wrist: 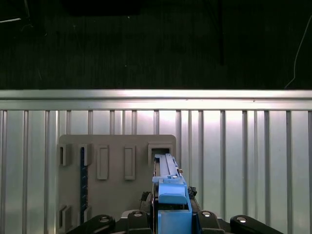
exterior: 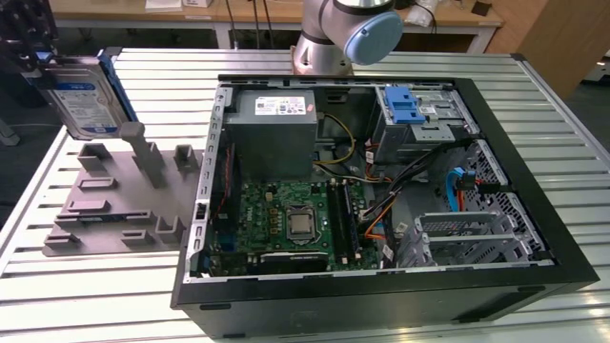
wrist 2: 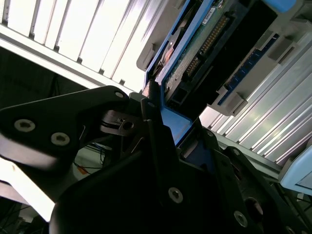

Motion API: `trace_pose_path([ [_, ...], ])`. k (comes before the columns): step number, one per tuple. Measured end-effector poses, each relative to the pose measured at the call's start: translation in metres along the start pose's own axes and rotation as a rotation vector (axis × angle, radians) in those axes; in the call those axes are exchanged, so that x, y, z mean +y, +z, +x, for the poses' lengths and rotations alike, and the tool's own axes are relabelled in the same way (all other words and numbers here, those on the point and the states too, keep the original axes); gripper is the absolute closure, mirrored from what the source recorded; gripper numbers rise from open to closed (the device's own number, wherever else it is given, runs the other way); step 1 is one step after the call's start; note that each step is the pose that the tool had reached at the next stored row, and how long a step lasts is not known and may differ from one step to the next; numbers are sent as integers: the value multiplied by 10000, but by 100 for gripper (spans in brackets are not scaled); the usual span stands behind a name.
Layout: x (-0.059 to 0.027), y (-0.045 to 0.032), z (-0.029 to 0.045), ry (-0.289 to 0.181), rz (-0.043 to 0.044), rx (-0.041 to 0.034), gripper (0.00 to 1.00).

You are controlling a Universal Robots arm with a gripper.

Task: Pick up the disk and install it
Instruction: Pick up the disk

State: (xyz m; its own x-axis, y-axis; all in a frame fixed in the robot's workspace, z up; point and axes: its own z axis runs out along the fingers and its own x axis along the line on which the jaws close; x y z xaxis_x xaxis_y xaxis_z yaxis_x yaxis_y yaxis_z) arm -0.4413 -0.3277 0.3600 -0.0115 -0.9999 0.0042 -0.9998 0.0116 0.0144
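Tool (exterior: 31,50) is closed on the top edge of the disk (exterior: 84,100), its fingers pinching the blue plastic frame. It holds the disk upright in the air at the exterior view's left, above the grey holder (exterior: 105,207) on the tabletop (exterior: 96,307) and well apart from the open computer case (exterior: 381,304). In the first wrist view the disk hangs edge-on over one slot of that holder. I judge the disk stiff, fairly heavy for its size and sensitive to knocks. Its bare circuit board and connector show in the second wrist view, so the frame's edges look like the sound place to grip, not the label or the board.
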Motion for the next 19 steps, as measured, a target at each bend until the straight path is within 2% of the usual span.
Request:
trace_pose_path([
  [19,1,-47,-1,0,1,0,64],
])
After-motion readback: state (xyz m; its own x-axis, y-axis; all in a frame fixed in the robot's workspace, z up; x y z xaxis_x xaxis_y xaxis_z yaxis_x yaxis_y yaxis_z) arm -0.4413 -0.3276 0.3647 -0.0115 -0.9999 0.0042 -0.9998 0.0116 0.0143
